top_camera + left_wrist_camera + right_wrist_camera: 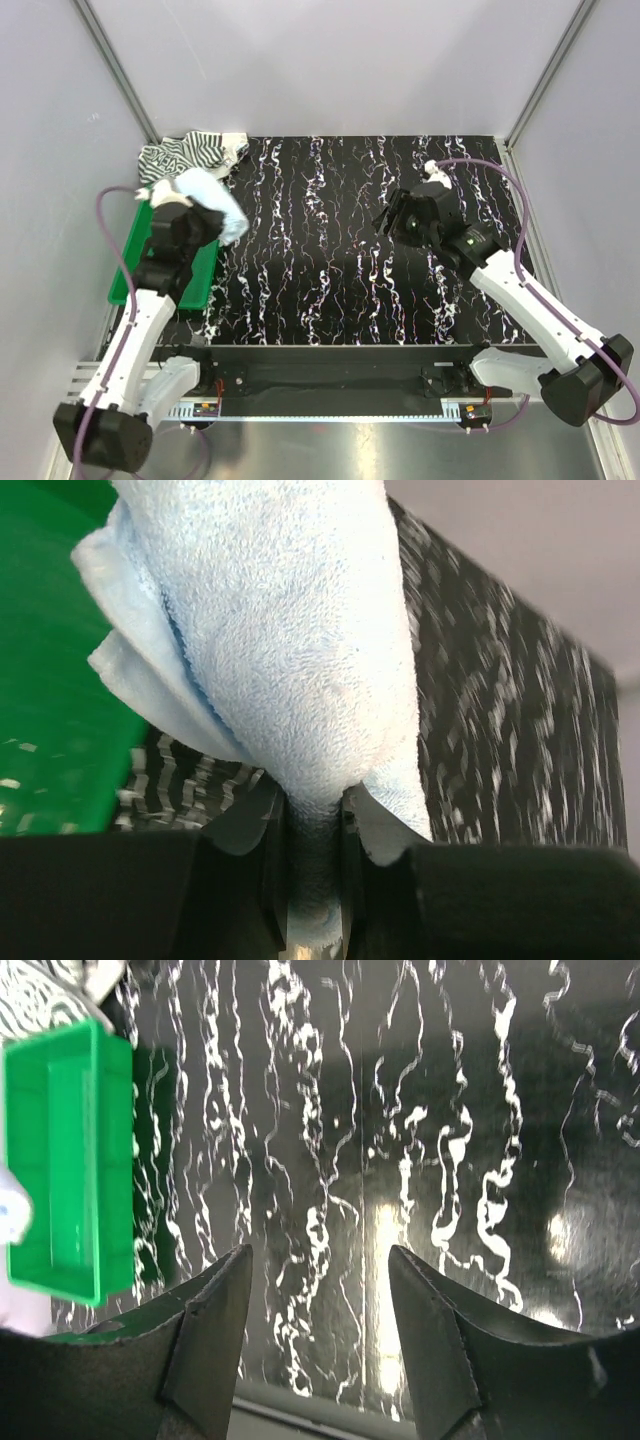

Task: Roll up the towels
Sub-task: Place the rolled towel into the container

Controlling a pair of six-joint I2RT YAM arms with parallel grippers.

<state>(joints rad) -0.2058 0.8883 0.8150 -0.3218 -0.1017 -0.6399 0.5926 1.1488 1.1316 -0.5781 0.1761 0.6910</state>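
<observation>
The light blue towel [213, 201] hangs bunched from my left gripper [205, 215], lifted over the far end of the green tray [128, 268]. In the left wrist view the blue towel [300, 650] fills the middle of the frame, and my left gripper [315, 815] is shut on its lower fold. The striped towel [190, 153] lies crumpled at the mat's far left corner, and it shows beyond the blue one. My right gripper [392, 218] hovers open over the right half of the mat; the right gripper [320, 1265] holds nothing.
The green tray [70, 1150] sits along the left edge of the black marbled mat [350, 250]. Grey walls close in the left, far and right sides. The arm bases and a metal rail [330, 405] line the near edge.
</observation>
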